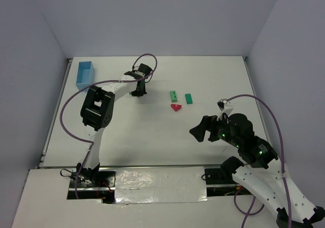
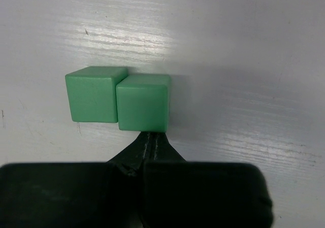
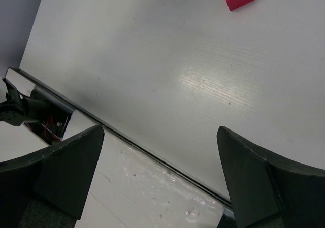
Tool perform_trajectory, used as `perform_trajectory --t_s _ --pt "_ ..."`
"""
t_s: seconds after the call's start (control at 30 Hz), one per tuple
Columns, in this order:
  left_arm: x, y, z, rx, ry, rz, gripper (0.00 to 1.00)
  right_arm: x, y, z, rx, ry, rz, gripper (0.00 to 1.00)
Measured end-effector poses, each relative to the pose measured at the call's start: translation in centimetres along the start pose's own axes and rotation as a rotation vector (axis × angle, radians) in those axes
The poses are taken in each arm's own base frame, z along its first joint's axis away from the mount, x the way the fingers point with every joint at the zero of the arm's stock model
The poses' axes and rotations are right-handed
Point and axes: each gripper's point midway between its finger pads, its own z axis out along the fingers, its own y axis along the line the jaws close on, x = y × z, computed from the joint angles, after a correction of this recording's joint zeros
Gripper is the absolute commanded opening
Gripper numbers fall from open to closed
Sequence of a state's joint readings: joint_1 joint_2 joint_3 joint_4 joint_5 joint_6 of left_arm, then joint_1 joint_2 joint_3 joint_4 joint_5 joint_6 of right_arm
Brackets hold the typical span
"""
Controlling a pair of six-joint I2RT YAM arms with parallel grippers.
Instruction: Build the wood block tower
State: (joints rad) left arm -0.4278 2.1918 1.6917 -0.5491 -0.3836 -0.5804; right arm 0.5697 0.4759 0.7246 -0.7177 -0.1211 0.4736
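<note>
Right arm (image 1: 254, 152) crouches near, jaws spread wide; left arm (image 1: 109, 98) stretches forward, jaws closed, facing green cubes (image 2: 142, 103).

Plain pale grey walls (image 1: 152, 14) on three sides; white tabletop (image 1: 152, 141); soft, even light.

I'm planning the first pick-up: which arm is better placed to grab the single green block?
Probably the right. The right pincer is open, facing the single green block, which lies nearer it. The left pincer is shut, its tips by the pair of green cubes.
</note>
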Motion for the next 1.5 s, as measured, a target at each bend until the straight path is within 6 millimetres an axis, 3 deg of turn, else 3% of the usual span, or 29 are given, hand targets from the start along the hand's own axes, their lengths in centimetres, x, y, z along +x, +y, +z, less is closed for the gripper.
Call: perform_trajectory --t_s 0.9,1.0,1.03,1.1,1.2,1.23,1.27,1.37,1.5 --pt "0.0 -0.2 -0.1 0.016 0.0 0.0 0.0 0.2 -0.2 0.1 0.004 0.007 0.001 1.0" --pt "1.0 -0.4 -1.1 0.029 0.014 0.016 0.17 0.3 -0.2 0.2 0.004 0.008 0.001 1.0" --pt "1.3 -0.4 -1.5 0.035 0.017 0.02 0.3 0.3 -0.2 0.2 0.004 0.008 0.001 1.0" --pt "1.5 -0.4 -2.8 0.05 0.012 0.023 0.38 0.3 -0.2 0.2 0.004 0.008 0.001 1.0" --pt "0.8 -0.2 -5.5 0.086 -0.024 0.015 0.59 0.3 -0.2 0.2 0.005 0.01 0.001 1.0" --pt "0.4 0.0 -6.5 0.097 -0.04 0.009 0.73 0.3 -0.2 0.2 0.006 0.011 0.001 1.0" --pt "-0.2 0.2 -7.7 0.113 -0.064 0.002 0.8 0.3 -0.2 0.2 0.006 0.012 0.002 1.0" --pt "-2.0 0.4 -11.6 0.171 -0.136 -0.028 0.93 0.3 -0.2 0.2 0.007 0.012 0.002 1.0" --pt "-3.5 0.6 -16.4 0.231 -0.221 -0.047 0.97 0.2 -0.4 0.3 0.018 0.006 0.005 1.0"
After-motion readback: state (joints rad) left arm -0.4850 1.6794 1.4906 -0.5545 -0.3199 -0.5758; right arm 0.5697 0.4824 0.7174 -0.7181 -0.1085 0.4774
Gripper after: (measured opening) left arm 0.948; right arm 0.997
